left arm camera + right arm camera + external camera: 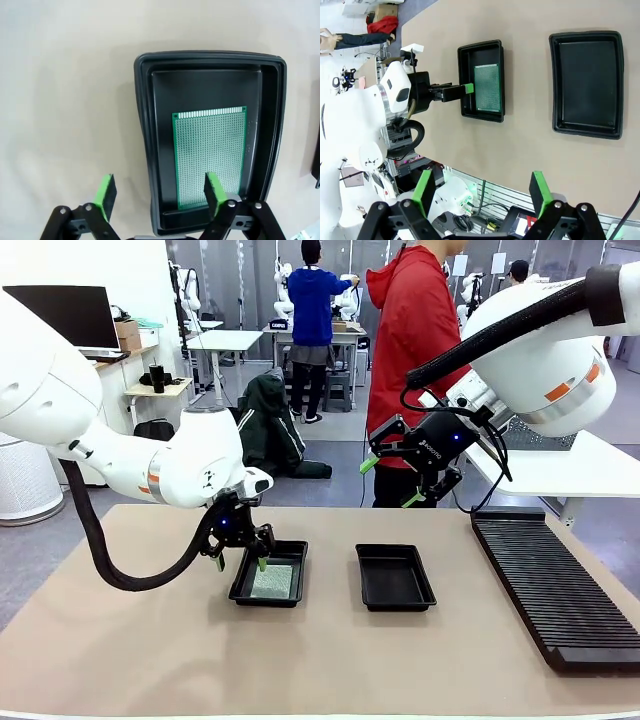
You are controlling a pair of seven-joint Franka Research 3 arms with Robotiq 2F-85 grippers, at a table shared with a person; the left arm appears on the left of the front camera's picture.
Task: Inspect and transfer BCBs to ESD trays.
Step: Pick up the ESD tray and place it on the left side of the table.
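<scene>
One BCB [272, 581], a thin green perforated board, lies flat on the floor of the left ESD tray [268, 602]. My left gripper [240, 555] hangs low at that tray's left rim, open. In the left wrist view the left gripper [160, 194] straddles the tray wall [142, 125]: one green finger is over the BCB [210, 155], the other outside over the table. The right ESD tray [394, 580] holds nothing. My right gripper [395, 480] is raised above the table's far side, open and empty. In the right wrist view it [481, 189] looks down on both trays [482, 55] [586, 82].
A long black ribbed rack [555, 585] lies along the table's right side. A person in a red hoodie [415, 330] stands at the far edge, behind my right gripper. Bare tan tabletop [300, 660] stretches in front of the trays.
</scene>
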